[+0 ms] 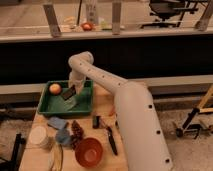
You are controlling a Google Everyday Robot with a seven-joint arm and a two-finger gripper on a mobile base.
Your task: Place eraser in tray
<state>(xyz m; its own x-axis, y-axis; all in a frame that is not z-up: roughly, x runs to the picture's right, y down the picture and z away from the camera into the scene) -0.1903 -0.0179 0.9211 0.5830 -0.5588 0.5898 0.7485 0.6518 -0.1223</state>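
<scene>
Eraser (68,92), a small dark block, sits tilted at the tip of the gripper (70,96), over the middle of the green tray (50,112). I cannot tell whether it rests on the tray floor or hangs just above it. Nor can I tell whether the gripper is clamped on the eraser or has let it go; the two are at least touching or very close. The white arm (100,80) reaches in from the right, bends at a rounded elbow above the tray's far edge, and comes down into the tray.

Just left of the eraser, inside the tray near its back left corner, lies a round orange ball (55,88).

The tray stands at the back left of a wooden table (102,106). In front of it lie two blue pieces (56,122) and a brown knobbly thing (76,130). Nearer the front edge is a round red-orange bowl (89,151), with a white round tub (39,136) off to its left. To the right of the bowl lies a black-handled knife (111,140), and a small upright black thing (96,121) stands just behind it.
</scene>
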